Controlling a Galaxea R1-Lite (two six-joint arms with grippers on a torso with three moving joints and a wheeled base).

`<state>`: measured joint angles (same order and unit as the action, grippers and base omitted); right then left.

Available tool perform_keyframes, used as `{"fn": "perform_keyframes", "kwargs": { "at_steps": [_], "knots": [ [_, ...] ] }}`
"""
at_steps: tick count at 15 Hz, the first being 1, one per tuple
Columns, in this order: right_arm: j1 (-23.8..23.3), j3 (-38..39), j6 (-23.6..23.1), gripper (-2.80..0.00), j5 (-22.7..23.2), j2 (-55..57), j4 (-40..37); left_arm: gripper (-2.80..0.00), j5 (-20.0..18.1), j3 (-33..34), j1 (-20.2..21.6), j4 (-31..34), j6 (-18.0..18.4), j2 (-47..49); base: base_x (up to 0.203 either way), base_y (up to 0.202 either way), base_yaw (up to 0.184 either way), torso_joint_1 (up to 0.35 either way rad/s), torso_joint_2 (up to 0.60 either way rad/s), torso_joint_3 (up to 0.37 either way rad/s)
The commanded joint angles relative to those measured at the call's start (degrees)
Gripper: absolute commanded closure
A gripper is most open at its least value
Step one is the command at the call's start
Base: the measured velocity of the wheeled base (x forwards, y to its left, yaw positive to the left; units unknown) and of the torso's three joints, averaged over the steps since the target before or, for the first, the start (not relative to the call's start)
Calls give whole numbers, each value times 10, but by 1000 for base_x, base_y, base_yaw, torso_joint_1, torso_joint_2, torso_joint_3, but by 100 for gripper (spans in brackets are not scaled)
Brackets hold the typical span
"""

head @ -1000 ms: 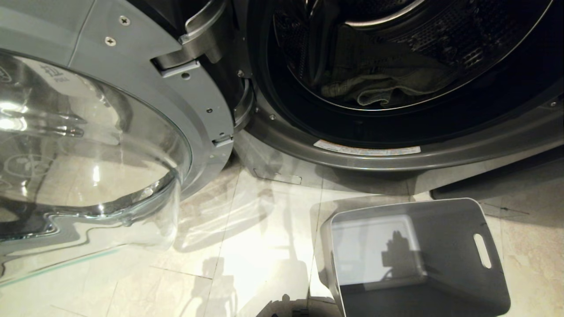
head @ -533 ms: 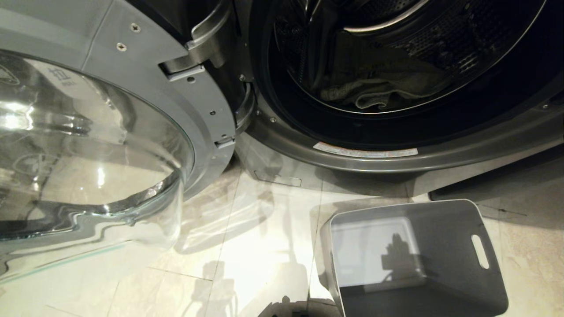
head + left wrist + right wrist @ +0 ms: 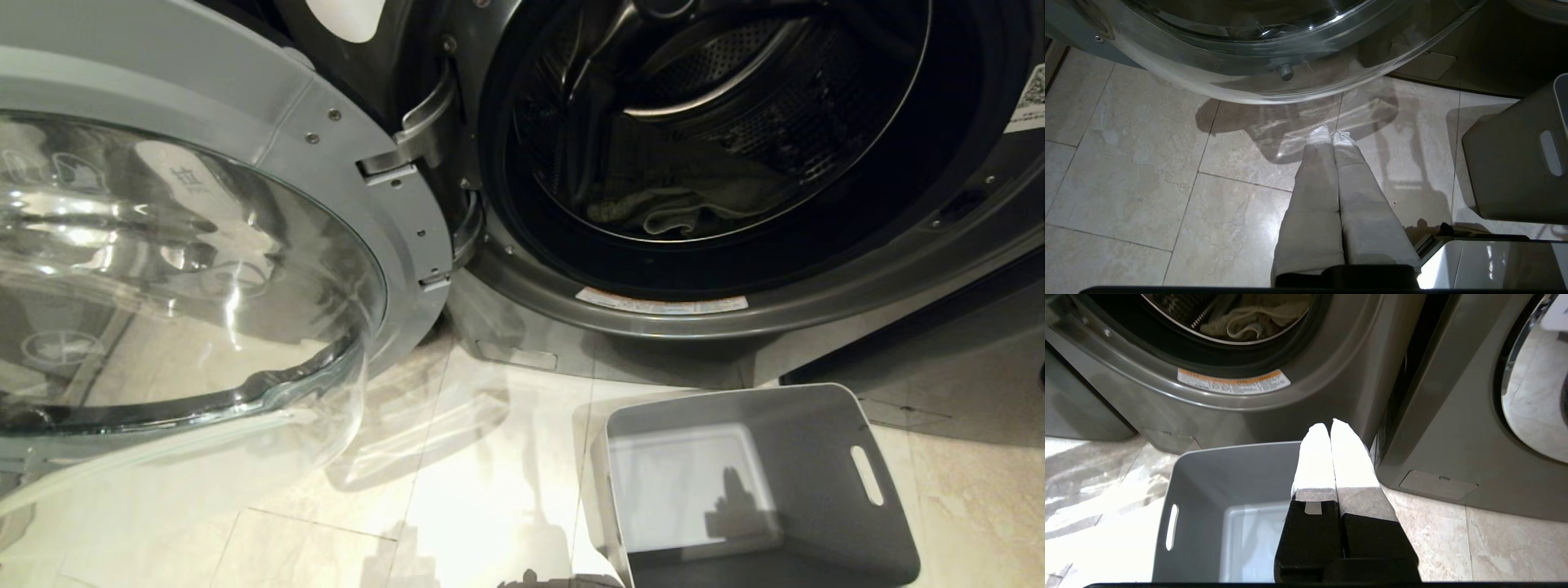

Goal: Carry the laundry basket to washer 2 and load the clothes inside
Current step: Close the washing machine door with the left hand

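The clothes already lie low in the drum of washer 2, a crumpled grey-green bundle resting at the near bottom of the drum, well inside the rubber seal, so the loading looks done and the step in hand is, by my reading, to close up. The laundry basket stands empty on the tiled floor, near and slightly right of the drum mouth, just in front of the machine's base. Its mouth faces up, and its long axis runs left to right, roughly along the washer's front, with a slot handle showing in the right short wall. The door hangs swung out to the left, its glass bowl facing the robot. The left gripper hangs over bare tile just near the door's lower edge, fingers pressed together and holding nothing; the right gripper hangs over the basket's far right corner, likewise pinched together and empty. To finish well, check no fabric trails over the seal, then push the door from its free left edge, sweeping it clear of the basket.
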<state>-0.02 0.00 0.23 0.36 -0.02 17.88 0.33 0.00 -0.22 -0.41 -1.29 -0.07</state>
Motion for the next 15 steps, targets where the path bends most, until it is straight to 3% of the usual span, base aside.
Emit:
{"fn": "perform_keyframes", "kwargs": {
  "at_steps": [1, 15],
  "knots": [
    [0, 23, 0, 0, 0, 1, 1, 0, 0, 0, 0, 0, 0, 1, 0, 0, 0, 7, 2, 204],
    [0, 23, 2, 0, 0, 1, 1, 0, 0, 0, 0, 0, 0, 1, 0, 0, 0, 2, 3, 203]
  ]
}}
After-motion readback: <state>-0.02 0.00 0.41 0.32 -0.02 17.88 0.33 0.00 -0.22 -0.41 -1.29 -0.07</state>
